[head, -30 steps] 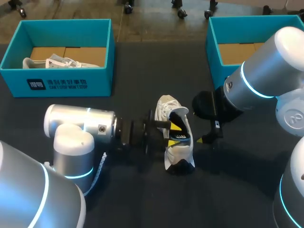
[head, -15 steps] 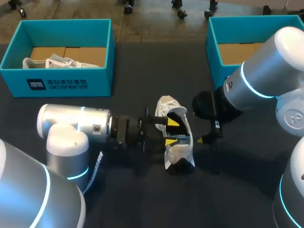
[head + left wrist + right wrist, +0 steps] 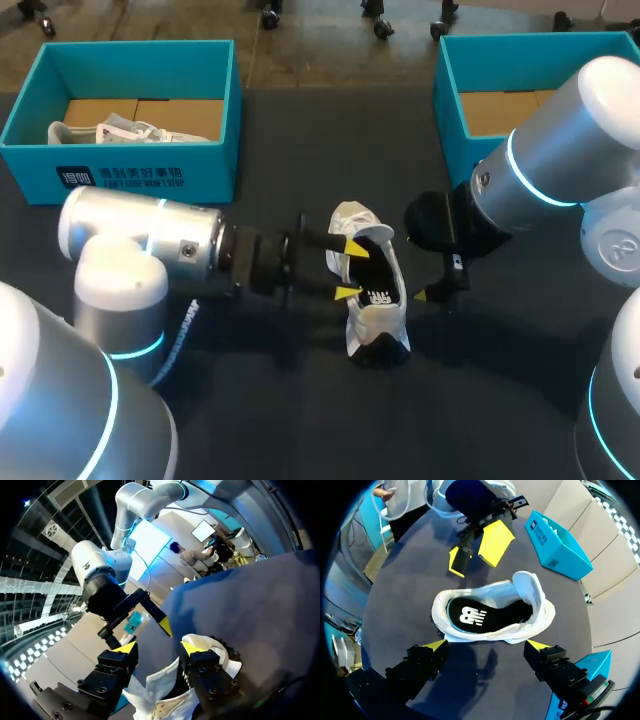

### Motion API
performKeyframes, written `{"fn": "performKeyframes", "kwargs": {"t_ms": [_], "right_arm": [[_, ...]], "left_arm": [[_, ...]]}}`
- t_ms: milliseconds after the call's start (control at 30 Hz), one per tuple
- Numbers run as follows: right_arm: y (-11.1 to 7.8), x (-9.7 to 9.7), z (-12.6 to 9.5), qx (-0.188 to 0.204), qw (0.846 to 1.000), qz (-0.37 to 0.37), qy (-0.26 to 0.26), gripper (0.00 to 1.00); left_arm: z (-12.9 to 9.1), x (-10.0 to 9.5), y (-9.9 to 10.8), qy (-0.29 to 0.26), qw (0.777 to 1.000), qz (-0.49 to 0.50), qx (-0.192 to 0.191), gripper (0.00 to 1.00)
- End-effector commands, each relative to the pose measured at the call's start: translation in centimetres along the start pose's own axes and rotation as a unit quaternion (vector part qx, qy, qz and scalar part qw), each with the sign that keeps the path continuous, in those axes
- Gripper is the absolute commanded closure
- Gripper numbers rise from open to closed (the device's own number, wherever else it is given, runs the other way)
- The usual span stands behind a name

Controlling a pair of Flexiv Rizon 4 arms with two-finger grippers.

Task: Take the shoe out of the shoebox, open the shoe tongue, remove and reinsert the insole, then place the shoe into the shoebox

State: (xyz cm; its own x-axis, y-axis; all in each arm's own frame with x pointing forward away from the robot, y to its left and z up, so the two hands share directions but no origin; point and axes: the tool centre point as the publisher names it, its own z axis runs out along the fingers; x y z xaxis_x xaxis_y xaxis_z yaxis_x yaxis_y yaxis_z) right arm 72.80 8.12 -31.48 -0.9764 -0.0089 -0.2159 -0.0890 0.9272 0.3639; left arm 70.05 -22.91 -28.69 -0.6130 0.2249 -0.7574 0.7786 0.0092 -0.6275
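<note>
A white shoe (image 3: 372,300) lies on the dark table mid-way between the arms, its tongue folded back and a black insole (image 3: 476,616) with a white logo lying flat inside. My left gripper (image 3: 351,268) stands open just beside the shoe's side; neither yellow tip touches it. From the left wrist, the shoe (image 3: 222,656) sits under and ahead of the left gripper (image 3: 157,648). My right gripper (image 3: 486,645) is open wide on the shoe's (image 3: 492,611) other side, holding nothing. The left gripper (image 3: 476,552) shows beyond the shoe.
A teal shoebox (image 3: 30,155) at the back left holds another white shoe (image 3: 110,130). A second teal shoebox (image 3: 450,105) stands at the back right, behind my right arm (image 3: 545,170). Dark tabletop lies in front of the shoe.
My left arm has drawn back to the left, out of the shoe, with its fingers spreading wider. The insole now lies flat inside. The right arm has not moved.
</note>
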Motion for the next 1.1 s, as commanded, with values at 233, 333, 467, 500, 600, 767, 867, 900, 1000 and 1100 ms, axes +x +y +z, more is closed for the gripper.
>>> {"fn": "performKeyframes", "kwargs": {"t_ms": [233, 333, 467, 500, 600, 767, 867, 900, 1000, 1100], "right_arm": [[0.0, 0.1, 0.0, 0.000, 1.000, 0.000, -0.002, 0.00], [0.0, 0.1, 0.0, 0.000, 1.000, 0.000, -0.002, 0.00], [0.0, 0.1, 0.0, 0.000, 1.000, 0.000, -0.002, 0.00], [0.0, 0.1, 0.0, 0.000, 1.000, 0.000, -0.002, 0.00], [-0.6, 0.2, -0.1, -0.003, 1.000, 0.015, -0.003, 0.00], [-1.4, 0.3, -1.0, 0.013, 1.000, -0.007, 0.018, 0.00], [-2.4, 0.3, -1.8, 0.026, 0.999, -0.007, 0.024, 0.00], [-2.9, 0.3, -2.2, 0.035, 0.999, -0.005, 0.027, 0.00], [-3.9, 0.3, -3.3, 0.044, 0.999, 0.012, 0.024, 0.00], [-4.6, 0.2, -4.4, 0.061, 0.997, 0.023, 0.032, 0.00]], "left_arm": [[-1.0, -2.1, 0.1, 0.099, 0.995, -0.003, 0.014, 0.25], [-1.1, -2.5, 0.1, 0.126, 0.992, -0.010, 0.018, 0.13], [-1.4, -3.0, 0.2, 0.160, 0.987, -0.023, 0.012, 0.00], [-1.5, -3.2, 0.3, 0.163, 0.986, -0.023, 0.009, 0.00], [-2.1, -3.8, 0.2, 0.178, 0.984, -0.024, 0.000, 0.00], [-3.0, -4.4, 0.3, 0.199, 0.979, -0.032, -0.014, 0.00], [-3.4, -4.7, 0.2, 0.207, 0.977, -0.046, -0.021, 0.00], [-3.7, -4.9, 0.1, 0.205, 0.977, -0.047, -0.024, 0.00], [-3.9, -5.0, 0.0, 0.204, 0.977, -0.050, -0.025, 0.00], [-3.9, -5.0, 0.0, 0.204, 0.977, -0.050, -0.025, 0.00]]}}
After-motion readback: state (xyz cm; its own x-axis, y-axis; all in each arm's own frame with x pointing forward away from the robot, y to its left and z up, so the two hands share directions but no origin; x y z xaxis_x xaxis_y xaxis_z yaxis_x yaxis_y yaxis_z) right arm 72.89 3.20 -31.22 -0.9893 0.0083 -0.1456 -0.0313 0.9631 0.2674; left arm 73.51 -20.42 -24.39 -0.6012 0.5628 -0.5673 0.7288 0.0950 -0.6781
